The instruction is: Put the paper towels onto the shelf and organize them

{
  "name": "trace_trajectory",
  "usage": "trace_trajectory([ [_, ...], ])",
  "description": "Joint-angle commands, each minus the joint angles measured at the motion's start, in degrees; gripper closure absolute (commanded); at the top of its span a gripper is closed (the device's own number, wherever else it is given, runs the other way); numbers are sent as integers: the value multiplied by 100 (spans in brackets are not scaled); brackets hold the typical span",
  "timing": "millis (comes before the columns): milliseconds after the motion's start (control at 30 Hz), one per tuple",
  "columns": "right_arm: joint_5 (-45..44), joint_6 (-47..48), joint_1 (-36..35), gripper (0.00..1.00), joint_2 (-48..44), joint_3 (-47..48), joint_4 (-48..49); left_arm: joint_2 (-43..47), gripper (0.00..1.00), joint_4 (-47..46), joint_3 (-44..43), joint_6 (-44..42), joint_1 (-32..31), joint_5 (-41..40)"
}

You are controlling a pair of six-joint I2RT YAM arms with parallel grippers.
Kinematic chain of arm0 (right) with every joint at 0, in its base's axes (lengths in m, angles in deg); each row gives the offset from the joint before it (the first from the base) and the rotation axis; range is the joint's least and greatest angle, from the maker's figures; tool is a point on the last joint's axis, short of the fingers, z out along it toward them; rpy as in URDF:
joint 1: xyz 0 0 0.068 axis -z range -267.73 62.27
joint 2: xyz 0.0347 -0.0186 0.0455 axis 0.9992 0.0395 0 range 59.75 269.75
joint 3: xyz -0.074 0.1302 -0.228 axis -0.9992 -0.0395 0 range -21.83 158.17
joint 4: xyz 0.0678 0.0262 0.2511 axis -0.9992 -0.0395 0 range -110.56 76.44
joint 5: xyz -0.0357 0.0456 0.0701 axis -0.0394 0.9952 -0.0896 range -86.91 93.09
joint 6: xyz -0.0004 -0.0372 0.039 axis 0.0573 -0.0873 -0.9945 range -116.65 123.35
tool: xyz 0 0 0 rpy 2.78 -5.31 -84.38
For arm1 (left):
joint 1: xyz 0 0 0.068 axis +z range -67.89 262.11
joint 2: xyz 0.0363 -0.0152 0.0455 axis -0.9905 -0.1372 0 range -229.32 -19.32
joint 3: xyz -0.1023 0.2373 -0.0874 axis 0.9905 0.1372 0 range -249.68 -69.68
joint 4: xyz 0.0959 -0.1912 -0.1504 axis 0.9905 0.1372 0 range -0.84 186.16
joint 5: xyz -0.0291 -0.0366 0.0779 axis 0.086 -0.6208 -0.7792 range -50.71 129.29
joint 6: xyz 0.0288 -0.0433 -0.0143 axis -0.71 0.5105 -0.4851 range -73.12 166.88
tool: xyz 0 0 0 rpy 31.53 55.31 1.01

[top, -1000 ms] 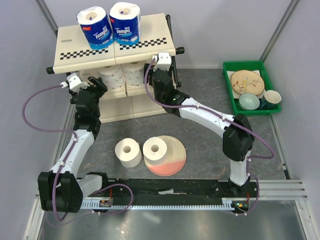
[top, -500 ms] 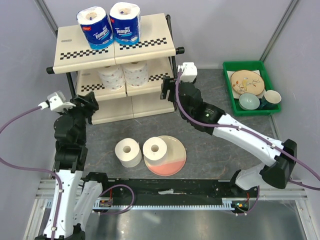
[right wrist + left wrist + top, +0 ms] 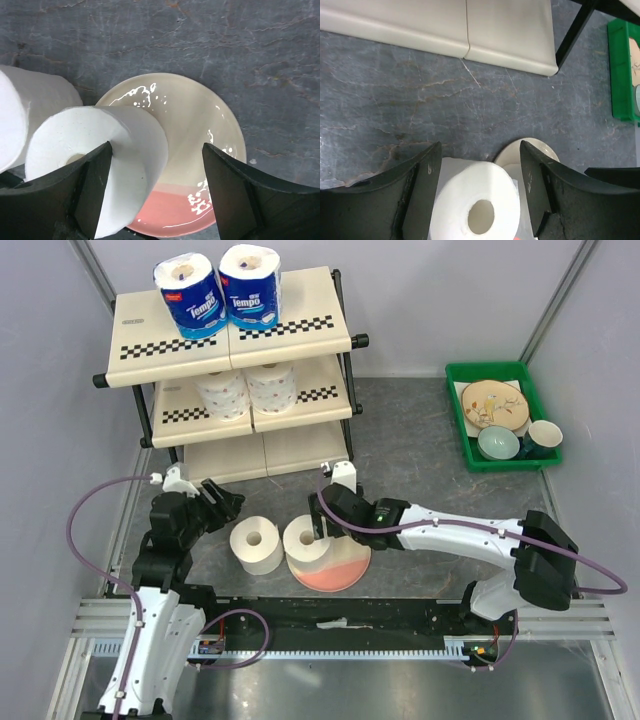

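Both arms have swung back from the shelf (image 3: pixel 310 300) and come down low over the bench (image 3: pixel 420 460). The left end effector (image 3: pixel 480 150) now stands spread beside the bench roll (image 3: pixel 256 545), and the right end effector (image 3: pixel 156 147) is spread with one finger over the plate roll (image 3: pixel 307 545) on the plate (image 3: pixel 348 565), neither clearly pinching. Four rolls look shelved, two wrapped rolls (image 3: pixel 220 290) on top and two bare rolls (image 3: pixel 247 392) on the middle tier, so I judge these last two remain. Only the top view shows that load, while only the wrist views show the gaps beside each finger (image 3: pixel 235 190).
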Motion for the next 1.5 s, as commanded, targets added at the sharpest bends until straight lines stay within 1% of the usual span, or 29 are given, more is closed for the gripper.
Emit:
trace_trajectory([
  [0,300,-470,-244,18,167,22,131,123,29,-46,71,344,-71,292],
  [133,344,-497,-314,18,299,75,131,114,29,42,45,370,-159,229],
  [333,283,-576,-428,18,202,31,131,-202,27,349,-394,274,-440,318],
  [433,64,-602,-498,18,0,-13,114,-202,26,656,-789,81,-458,282],
  [467,-33,-602,-507,18,-139,-31,105,-211,26,866,-1042,-85,-458,273],
  [633,-104,-550,-516,18,-562,-57,9,-395,23,1570,-1896,-692,-458,142],
  [667,-87,-541,-525,18,-606,-49,-53,-448,23,1685,-1993,-806,-458,211],
  [700,-43,-532,-525,18,-624,-31,-88,-535,23,1799,-2081,-903,-458,516],
  [733,-34,-514,-542,18,-668,-22,-106,-693,18,1896,-2247,-956,-458,633],
  [767,-34,-506,-560,18,-677,-5,-167,-790,16,1958,-2310,-1070,-458,738],
  [800,-25,-514,-578,18,-668,13,-194,-861,7,2071,-2372,-1149,-458,965],
  [900,-25,-523,-630,18,-668,39,-220,-1212,0,2405,-2644,-1501,-467,960],
  [933,-16,-514,-648,18,-659,48,-220,-1274,1,2598,-2749,-1554,-458,863],
  [1033,-25,-549,-657,18,-607,48,-229,-1117,0,2539,-2637,-1371,-458,450],
  [1100,-25,-567,-666,18,-589,39,-229,-793,0,2416,-2435,-845,-458,100],
  [1200,-42,-602,-701,18,-554,13,-220,-598,1,2205,-1978,-246,-467,19],
  [1233,-42,-628,-701,18,-562,4,-212,-667,0,2204,-1864,-149,-458,19],
  [1333,-51,-646,-718,18,-598,-31,-203,-870,1,2432,-1888,-69,-458,-7],
  [1467,-78,-637,-710,17,-633,-75,-176,-704,1,2801,-2003,80,-467,-587],
])
